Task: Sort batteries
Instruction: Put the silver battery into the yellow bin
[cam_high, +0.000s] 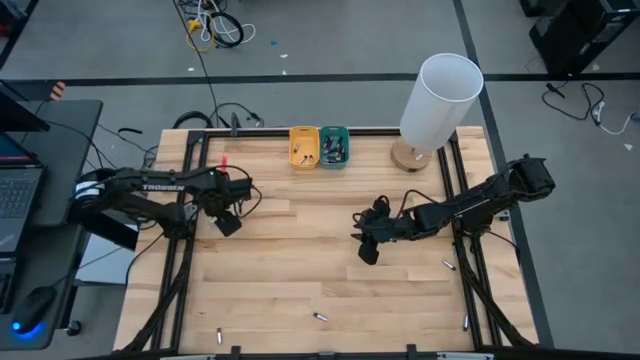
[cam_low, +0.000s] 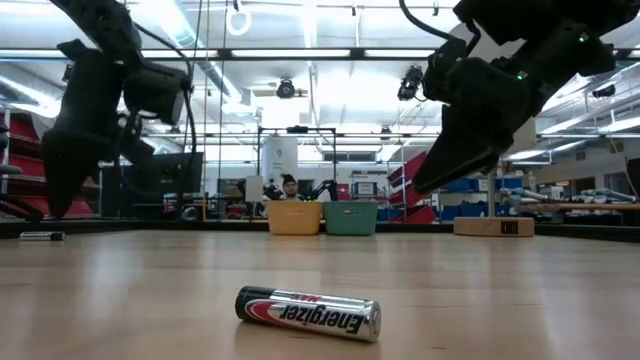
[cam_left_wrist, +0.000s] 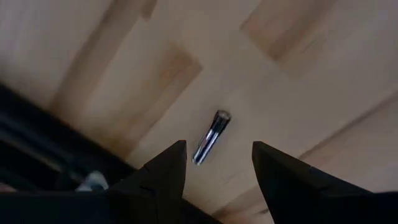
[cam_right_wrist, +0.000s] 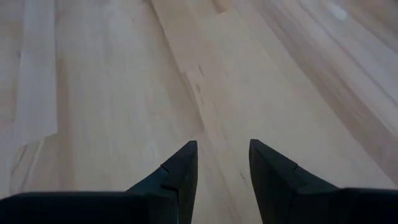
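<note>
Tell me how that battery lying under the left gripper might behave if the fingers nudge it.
The battery is a smooth cylinder lying on its side on the bare wood table, so it would probably roll if nudged sideways. Its glossy casing looks slippery, and it is slim beside the open left gripper, so it may slip out.

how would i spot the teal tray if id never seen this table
Look along the wooden table's far edge, left of the tall white cylinder. Two small trays sit side by side there. The teal tray is the one nearer the cylinder; its neighbour is yellow.
</note>
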